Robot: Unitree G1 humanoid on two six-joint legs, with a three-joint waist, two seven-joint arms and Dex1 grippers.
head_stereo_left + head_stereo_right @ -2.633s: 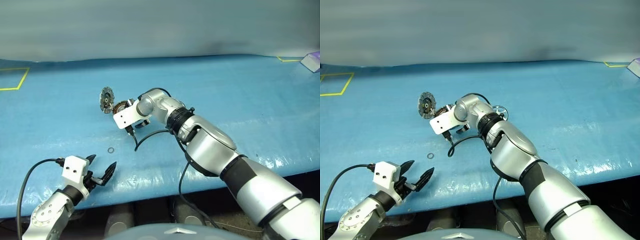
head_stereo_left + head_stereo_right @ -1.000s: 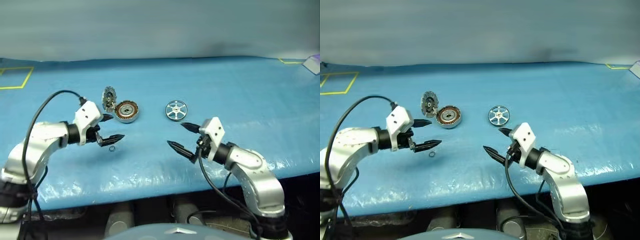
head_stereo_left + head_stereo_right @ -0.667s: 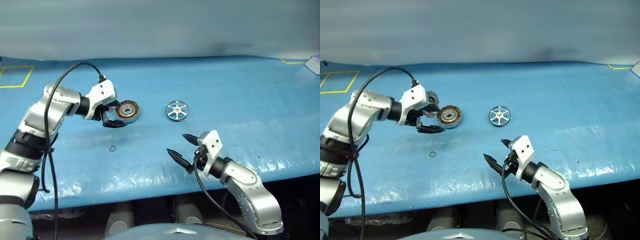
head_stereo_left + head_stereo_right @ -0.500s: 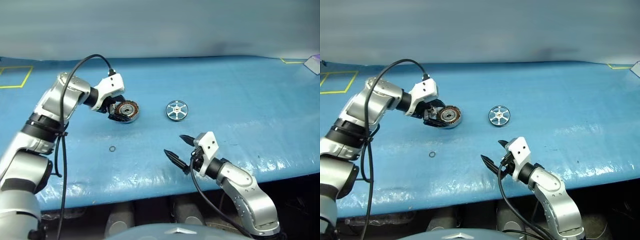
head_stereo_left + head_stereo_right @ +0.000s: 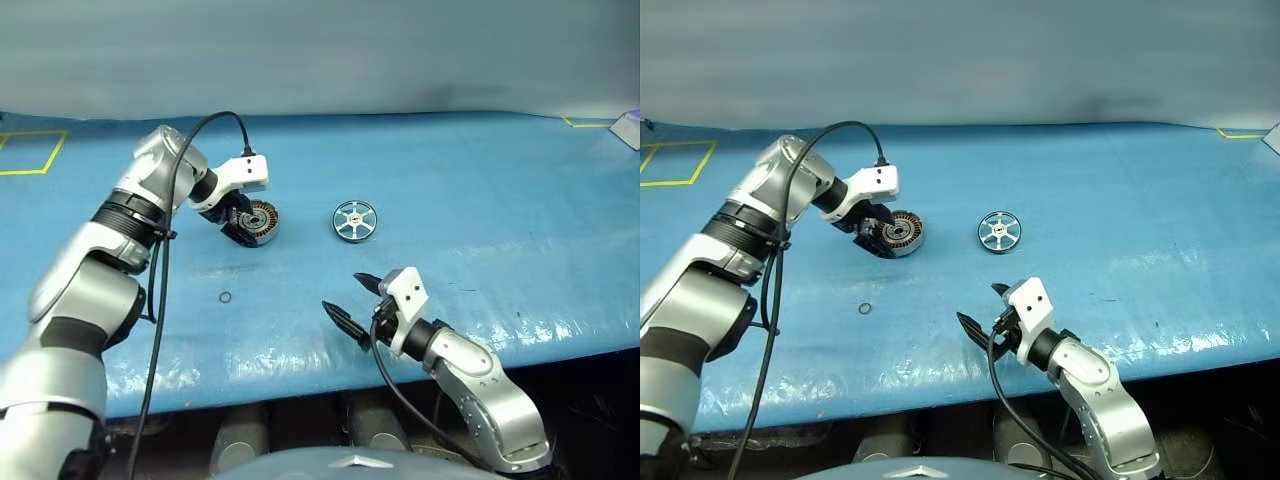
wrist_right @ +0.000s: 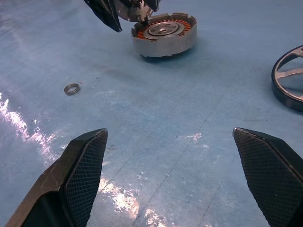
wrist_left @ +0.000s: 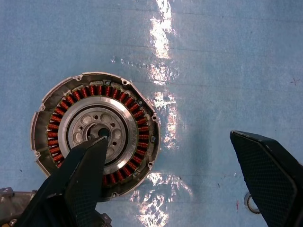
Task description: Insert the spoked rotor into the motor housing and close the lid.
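Observation:
The motor housing (image 5: 261,221) is a round silver cup with copper windings, lying open-side up on the blue table. My left gripper (image 5: 238,226) hangs over its left side, open and pointing down. In the left wrist view one finger (image 7: 81,182) overlaps the housing (image 7: 97,118) and the other hangs over bare table. The lid (image 6: 129,9) stands left of the housing, mostly hidden by that gripper. The spoked rotor (image 5: 354,221) lies flat to the housing's right. My right gripper (image 5: 346,298) hovers open near the front edge, holding nothing.
A small metal ring (image 5: 224,297) lies loose on the table in front of the housing. Yellow tape marks the far left corner (image 5: 28,158). A pale object (image 5: 626,126) sits at the far right edge.
My right arm drew back from the housing to the front edge. My left arm swung up from the front left to the housing and tipped its gripper downward over it. Both grippers stayed open.

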